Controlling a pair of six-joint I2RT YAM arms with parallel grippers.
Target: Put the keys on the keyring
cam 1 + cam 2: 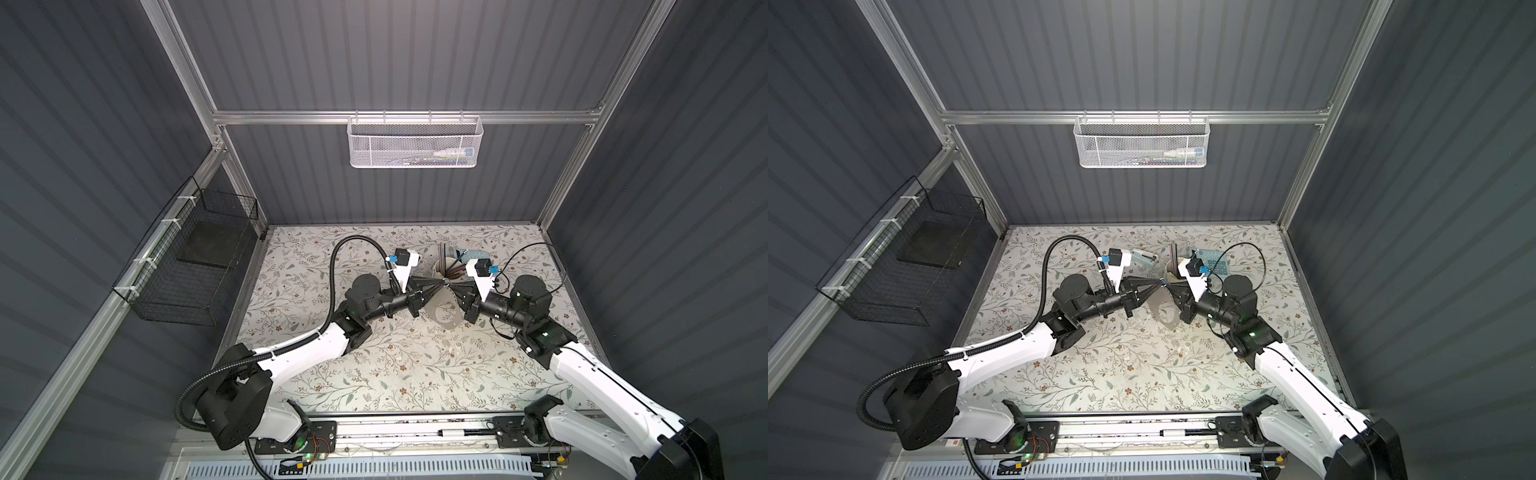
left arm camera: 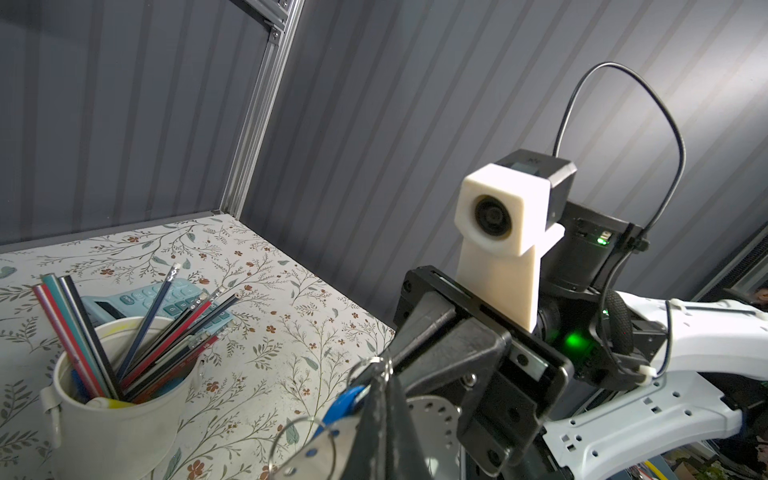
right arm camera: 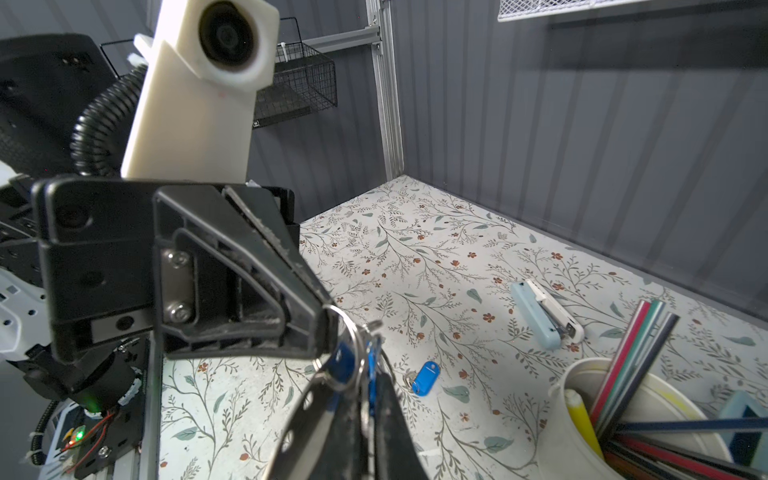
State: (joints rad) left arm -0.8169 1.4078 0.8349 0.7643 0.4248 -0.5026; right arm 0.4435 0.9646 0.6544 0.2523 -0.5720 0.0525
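We find both grippers meeting tip to tip near the centre of the frame in both top views, just below the white cup [image 2: 116,432] of pencils. The left gripper [image 1: 441,283] is clamped shut on the upper edge of the keyring [image 2: 432,409]. In the left wrist view the keyring's studded grey band shows on either side of the gripper's fingers. Held by that edge, the loop hangs clear of the table [image 1: 374,365], which we judge keeps its rim reachable from the opposite side.

The right gripper [image 1: 452,285] is closed too. In the right wrist view it seems pinched on the first key [image 3: 345,365] by its blue tag, with the small split ring right at the left gripper's tip. We cannot tell whether that ring has threaded on. We judge that facing each other lets one arm steady while the other feeds.

The second key [image 3: 426,378] lies flat on the table, apart from both grippers.
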